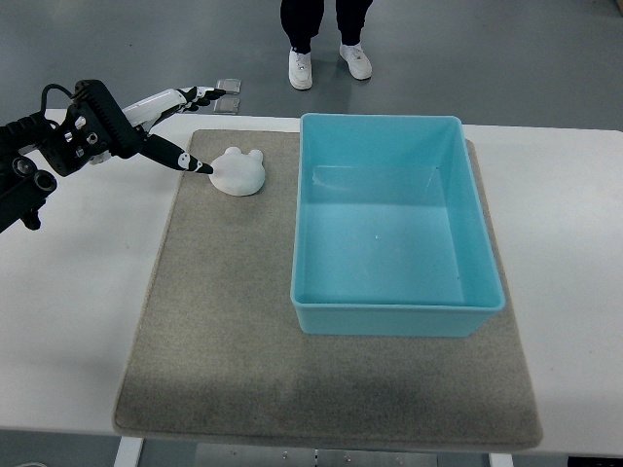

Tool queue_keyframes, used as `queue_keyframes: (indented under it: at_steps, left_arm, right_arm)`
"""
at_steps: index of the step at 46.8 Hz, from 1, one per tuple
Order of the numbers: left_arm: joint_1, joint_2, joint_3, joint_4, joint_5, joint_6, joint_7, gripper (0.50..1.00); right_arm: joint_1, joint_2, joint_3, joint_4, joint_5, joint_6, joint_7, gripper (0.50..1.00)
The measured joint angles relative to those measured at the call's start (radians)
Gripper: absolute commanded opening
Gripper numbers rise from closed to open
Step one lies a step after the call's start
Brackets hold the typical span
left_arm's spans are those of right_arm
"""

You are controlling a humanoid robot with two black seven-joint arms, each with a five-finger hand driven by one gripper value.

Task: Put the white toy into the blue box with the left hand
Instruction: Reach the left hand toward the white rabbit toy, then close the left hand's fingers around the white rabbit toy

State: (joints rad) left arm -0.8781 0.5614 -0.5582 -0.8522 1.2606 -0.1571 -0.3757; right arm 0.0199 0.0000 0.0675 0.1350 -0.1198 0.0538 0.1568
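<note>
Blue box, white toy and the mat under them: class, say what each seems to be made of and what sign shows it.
Blue box: likely hard plastic, smooth and slightly glossy; its floor catches faint reflections. White toy: matte white with rounded lumps, perhaps soft rubber or plush; the view leaves it open. Mat: grey-beige felt or woven fabric, dull with a fine speckled texture.

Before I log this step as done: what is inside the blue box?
Nothing shows inside the blue box; only its bare bottom shows, and nothing covers any of it. The white toy lies outside on the mat, by the left hand.
</note>
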Motion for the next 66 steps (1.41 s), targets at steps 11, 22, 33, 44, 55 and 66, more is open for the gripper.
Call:
queue_keyframes:
  at_steps: [11, 22, 33, 44, 55, 66]
  left_arm:
    - [-0.005, -0.014, 0.008, -0.025, 0.096, 0.015, -0.001, 0.977]
    - [-0.005, -0.066, 0.071, -0.024, 0.173, 0.082, -0.002, 0.941]
    - [-0.030, -0.089, 0.147, -0.009, 0.182, 0.137, -0.001, 0.919]
    - [-0.035, -0.098, 0.161, 0.022, 0.237, 0.166, 0.001, 0.887]
    - [-0.035, -0.107, 0.169, 0.035, 0.270, 0.194, 0.001, 0.851]
    - [-0.041, -0.103, 0.181, 0.035, 0.316, 0.206, 0.001, 0.819]
  right_arm:
    - [0.000, 0.000, 0.000, 0.000, 0.000, 0.000, 0.000, 0.936]
    - [0.000, 0.000, 0.000, 0.000, 0.000, 0.000, 0.000, 0.936]
    - [0.000, 0.000, 0.000, 0.000, 0.000, 0.000, 0.000, 0.936]
    - [0.000, 0.000, 0.000, 0.000, 0.000, 0.000, 0.000, 0.936]
    - [0.000, 0.000, 0.000, 0.000, 0.000, 0.001, 0.000, 0.936]
    - [0.000, 0.000, 0.000, 0.000, 0.000, 0.000, 0.000, 0.936]
